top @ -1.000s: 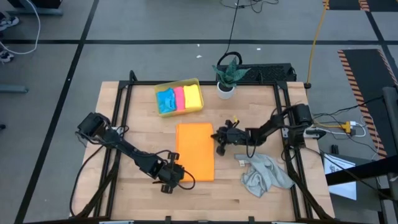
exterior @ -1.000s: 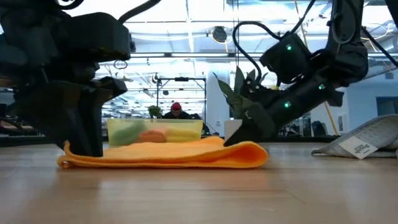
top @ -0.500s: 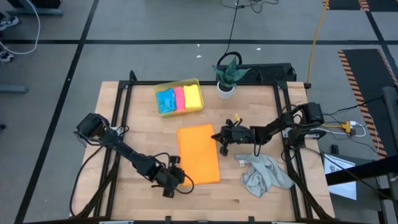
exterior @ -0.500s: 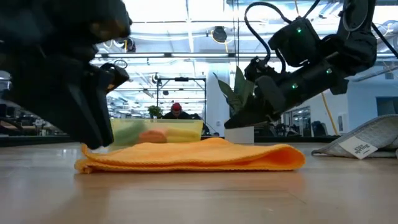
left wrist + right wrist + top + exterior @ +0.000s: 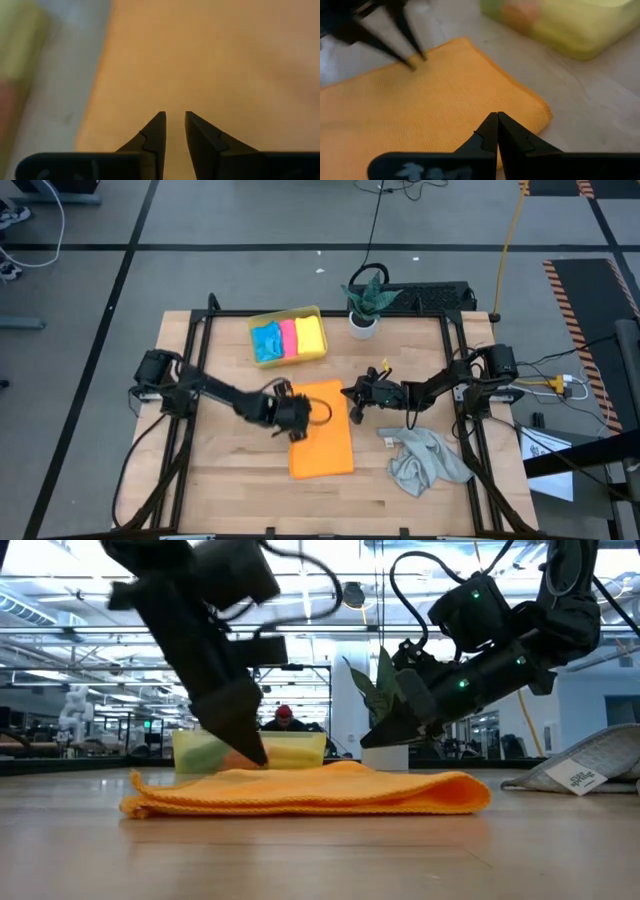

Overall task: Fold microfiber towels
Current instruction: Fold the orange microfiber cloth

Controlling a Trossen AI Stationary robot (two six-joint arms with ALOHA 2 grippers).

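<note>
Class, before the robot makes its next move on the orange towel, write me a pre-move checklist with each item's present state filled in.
1. Orange towel lies folded and flat on the table: ok.
2. Left end effector over the towel's left edge, slightly parted, holding nothing: ok.
3. Right end effector shut, empty, beside the towel's right edge: ok.
4. Whether either end effector touches the towel: cannot tell.
5. Grey towel crumpled at the right, not yet folded: not ok.
6. Blue, pink and yellow towels sit in the tray: ok.
</note>
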